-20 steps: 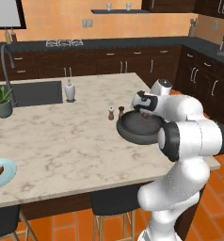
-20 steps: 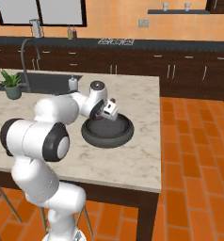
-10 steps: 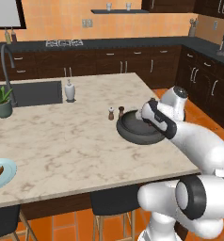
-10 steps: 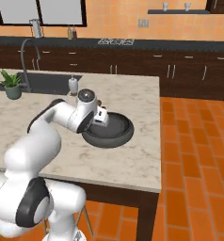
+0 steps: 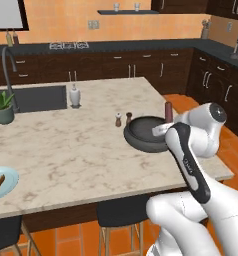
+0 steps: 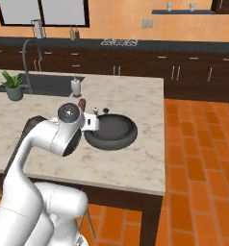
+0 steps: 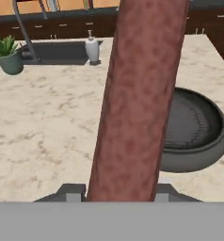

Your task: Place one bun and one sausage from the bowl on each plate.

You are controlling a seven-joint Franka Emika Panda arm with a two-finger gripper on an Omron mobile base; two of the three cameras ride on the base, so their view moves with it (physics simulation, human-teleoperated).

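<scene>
At the far left edge of the view, on the marble island, a pale blue plate (image 5: 2,181) already carries food — what looks like a bun and something dark, though it is too small to be sure. Further right, past a potted plant (image 5: 2,106), a soap dispenser (image 5: 74,95) and two small shakers (image 5: 123,119), the dark bowl (image 5: 147,134) sits near the counter's right side, its inside apparently bare. Just right of it the gripper (image 5: 167,125) is clamped on a sausage (image 7: 140,94), held upright above the bowl's rim, the reddish cylinder rising between the two fingertips (image 7: 72,192). The step in hand looks like carrying this sausage to a plate; the next move calls for a long swing leftward across the island. The arm is folded tight — elbow low, forearm reaching up and forward toward the island.
</scene>
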